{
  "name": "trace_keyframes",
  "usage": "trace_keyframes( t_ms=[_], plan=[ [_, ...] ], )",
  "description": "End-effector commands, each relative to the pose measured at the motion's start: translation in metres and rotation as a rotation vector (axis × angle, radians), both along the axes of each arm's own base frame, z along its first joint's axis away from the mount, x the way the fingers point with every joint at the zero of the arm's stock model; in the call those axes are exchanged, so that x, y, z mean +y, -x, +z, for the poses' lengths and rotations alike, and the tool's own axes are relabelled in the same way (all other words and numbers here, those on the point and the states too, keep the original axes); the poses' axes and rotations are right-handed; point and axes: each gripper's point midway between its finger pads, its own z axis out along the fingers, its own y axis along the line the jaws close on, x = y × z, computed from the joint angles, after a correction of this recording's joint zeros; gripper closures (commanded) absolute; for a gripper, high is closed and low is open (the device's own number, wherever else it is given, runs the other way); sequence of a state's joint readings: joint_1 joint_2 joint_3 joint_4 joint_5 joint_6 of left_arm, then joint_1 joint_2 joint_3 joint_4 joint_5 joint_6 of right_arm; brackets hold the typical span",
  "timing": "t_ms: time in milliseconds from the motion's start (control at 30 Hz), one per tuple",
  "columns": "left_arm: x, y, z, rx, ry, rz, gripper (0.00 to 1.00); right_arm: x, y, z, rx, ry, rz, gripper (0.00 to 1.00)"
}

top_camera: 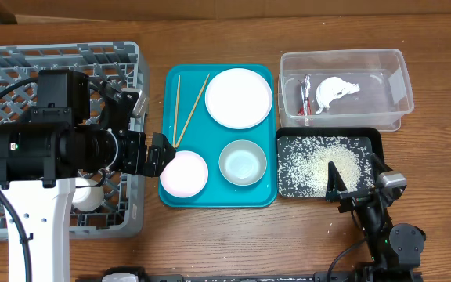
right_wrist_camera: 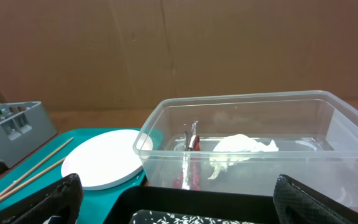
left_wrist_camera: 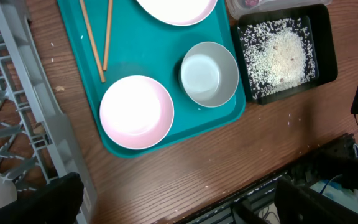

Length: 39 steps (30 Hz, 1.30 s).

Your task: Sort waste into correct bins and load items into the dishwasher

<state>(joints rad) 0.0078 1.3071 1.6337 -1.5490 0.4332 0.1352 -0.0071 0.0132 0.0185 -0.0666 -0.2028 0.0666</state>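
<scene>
Two bowls (top_camera: 183,173), two chopsticks (top_camera: 178,110), one plate (top_camera: 239,97)

Wood-grain worktop (top_camera: 210,243); smooth teal plastic tray (top_camera: 210,145); clear glossy plastic tub (top_camera: 343,55); matt grey plastic rack (top_camera: 124,59); crumpled white paper napkin (top_camera: 337,90); bare wooden chopsticks (top_camera: 178,110).

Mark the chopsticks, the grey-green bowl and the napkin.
chopsticks (left_wrist_camera: 92,40), left wrist view, mid-shaft of the left stick
grey-green bowl (top_camera: 243,163), overhead view, inside bottom
napkin (top_camera: 337,91), overhead view, crumpled middle
</scene>
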Motion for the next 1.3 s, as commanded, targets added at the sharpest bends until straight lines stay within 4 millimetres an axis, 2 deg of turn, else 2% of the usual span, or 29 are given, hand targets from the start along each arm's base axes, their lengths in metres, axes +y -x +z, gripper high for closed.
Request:
trace_keyframes(
  t_ms=[0,133,233,300,367,400,433,533,567,600,700,767,800,833,967,1000,1067,1167,1267],
  plan=[
    [-0.001,-0.001,0.005,-0.025,-0.005,-0.020,0.00,-0.002,0.000,-0.001,-0.008,0.004,-0.006,0.00],
    [-0.002,-0.002,0.006,-0.025,0.004,-0.017,0.00,-0.002,0.000,-0.001,-0.008,0.004,-0.006,0.00],
    [-0.017,-0.001,0.014,0.027,0.140,0.064,0.00,-0.002,0.000,-0.001,-0.008,0.004,-0.007,0.00],
    [-0.022,-0.014,0.023,-0.009,0.193,0.094,0.00,-0.002,0.000,-0.001,-0.008,0.004,-0.006,0.00],
    [-0.040,-0.033,0.044,-0.127,0.288,0.012,0.00,-0.002,0.000,-0.001,-0.008,0.004,-0.006,0.00],
    [-0.044,-0.042,0.047,-0.160,0.289,0.005,0.00,-0.002,0.000,-0.001,-0.008,0.004,-0.006,0.00],
    [-0.044,-0.058,0.036,-0.158,0.221,0.051,0.00,-0.002,0.000,-0.001,-0.008,0.004,-0.006,0.01],
    [-0.038,-0.080,-0.007,-0.079,0.003,0.177,0.09,-0.002,0.000,-0.001,-0.008,0.004,-0.006,0.00],
    [-0.040,-0.086,-0.020,-0.059,-0.060,0.187,0.15,-0.002,0.000,-0.001,-0.008,0.004,-0.006,0.00],
    [-0.044,-0.091,-0.032,-0.048,-0.113,0.188,0.22,-0.002,0.000,-0.001,-0.008,0.004,-0.006,0.00],
    [-0.070,-0.112,-0.065,-0.034,-0.188,0.130,0.23,-0.002,0.000,-0.001,-0.008,0.004,-0.006,0.00],
    [-0.084,-0.126,-0.086,-0.021,-0.207,0.100,0.36,-0.002,0.000,-0.001,-0.008,0.004,-0.006,0.00],
    [-0.086,-0.135,-0.097,-0.021,-0.226,0.104,0.48,-0.002,0.000,-0.001,-0.008,0.004,-0.006,0.01],
    [-0.086,-0.142,-0.106,-0.015,-0.241,0.123,0.54,-0.002,0.000,-0.001,-0.008,0.004,-0.006,0.00],
    [-0.067,-0.167,-0.148,0.060,-0.281,0.317,0.49,-0.002,0.000,-0.001,-0.008,0.004,-0.006,0.00],
    [-0.061,-0.176,-0.166,0.089,-0.276,0.351,0.48,-0.002,0.000,-0.001,-0.009,0.004,-0.006,0.00],
    [-0.054,-0.182,-0.182,0.116,-0.289,0.369,0.47,-0.002,0.000,-0.001,-0.008,0.004,-0.006,0.00],
    [-0.045,-0.189,-0.205,0.150,-0.304,0.375,0.34,-0.002,0.000,-0.001,-0.008,0.004,-0.006,0.00],
    [-0.037,-0.190,-0.222,0.162,-0.355,0.326,0.33,-0.002,0.000,-0.001,-0.009,0.004,-0.006,0.00]
  ],
)
